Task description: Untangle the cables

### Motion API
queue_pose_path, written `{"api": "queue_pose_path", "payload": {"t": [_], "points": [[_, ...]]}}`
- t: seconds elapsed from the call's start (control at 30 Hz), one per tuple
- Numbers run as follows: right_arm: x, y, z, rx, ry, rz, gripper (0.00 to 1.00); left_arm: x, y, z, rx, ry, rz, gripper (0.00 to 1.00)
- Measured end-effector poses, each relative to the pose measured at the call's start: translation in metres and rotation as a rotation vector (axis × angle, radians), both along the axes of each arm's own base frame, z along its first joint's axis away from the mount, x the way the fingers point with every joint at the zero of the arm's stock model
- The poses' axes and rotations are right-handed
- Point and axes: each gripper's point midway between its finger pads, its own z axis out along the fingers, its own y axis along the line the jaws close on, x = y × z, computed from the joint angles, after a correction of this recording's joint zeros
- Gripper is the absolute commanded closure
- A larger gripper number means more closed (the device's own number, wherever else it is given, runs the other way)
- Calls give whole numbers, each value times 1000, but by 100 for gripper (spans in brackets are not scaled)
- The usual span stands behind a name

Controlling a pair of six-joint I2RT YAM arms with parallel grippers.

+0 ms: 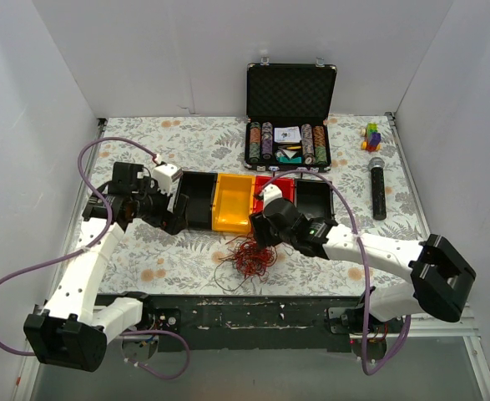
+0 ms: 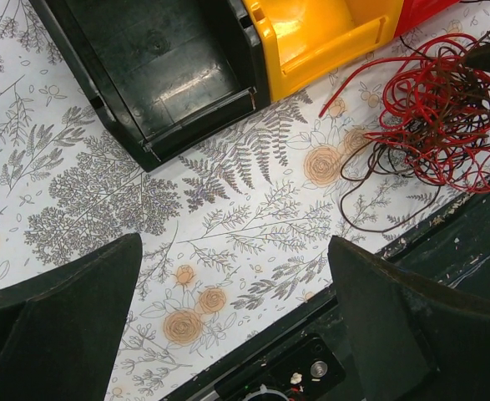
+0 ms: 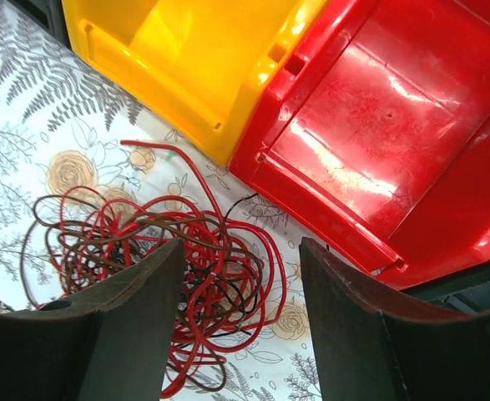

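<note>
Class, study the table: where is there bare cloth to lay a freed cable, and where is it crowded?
Bare cloth: behind the black bin and yellow bin, left of the chip case; also the near strip between the left arm and the cables. Crowded: around the cables, under the closing right gripper, beside the yellow bin and red bin.

Glossy plastic red bin (image 3: 370, 142) and yellow bin (image 3: 169, 50) — smooth-sheathed wiry cables (image 3: 228, 276) — matt printed tablecloth (image 2: 228, 225).
</note>
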Motion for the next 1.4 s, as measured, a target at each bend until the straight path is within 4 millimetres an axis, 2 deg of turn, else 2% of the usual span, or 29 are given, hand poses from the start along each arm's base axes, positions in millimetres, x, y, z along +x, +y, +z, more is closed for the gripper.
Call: {"api": "queue_pose_path", "payload": {"t": [0.03, 0.1, 0.2, 0.33, 0.37, 0.5, 0.6, 0.8, 0.87, 1.07, 1.2, 1.3, 1.4], "points": [[0, 0, -3, -4, -3, 10, 38, 0, 0, -1, 1, 4, 0, 6], [-2, -2, -12, -22, -4, 24, 47, 1, 0, -2, 2, 11, -1, 5], [0, 0, -21, -45, -7, 41, 65, 1, -1, -3, -2, 14, -4, 6], [0, 4, -29, -59, -1, 74, 95, 3, -5, -4, -16, 28, -17, 7], [-1, 5, -30, -58, 1, 81, 99, 5, -6, -5, -17, 33, -20, 7], [-6, 10, -28, -36, 17, 110, 99, 6, -13, -9, -28, 52, -43, 7], [-11, 16, -15, 12, 21, 138, 99, 3, -20, -7, -49, 55, -71, 2], [-29, 35, 52, 234, -41, 214, 99, -7, -39, 4, -112, 56, -159, 2], [-36, 42, 65, 287, -44, 248, 99, -9, -47, 12, -148, 43, -201, 2], [-60, 58, 60, 310, 18, 333, 99, -22, -75, 45, -307, -29, -336, 2], [-69, 67, 58, 300, 44, 368, 99, -38, -95, 65, -405, -57, -445, 2], [-70, 74, 68, 315, 35, 380, 99, -47, -106, 67, -435, -59, -506, 4], [-69, 80, 78, 333, 22, 384, 99, -55, -111, 59, -448, -37, -534, 8]]}}
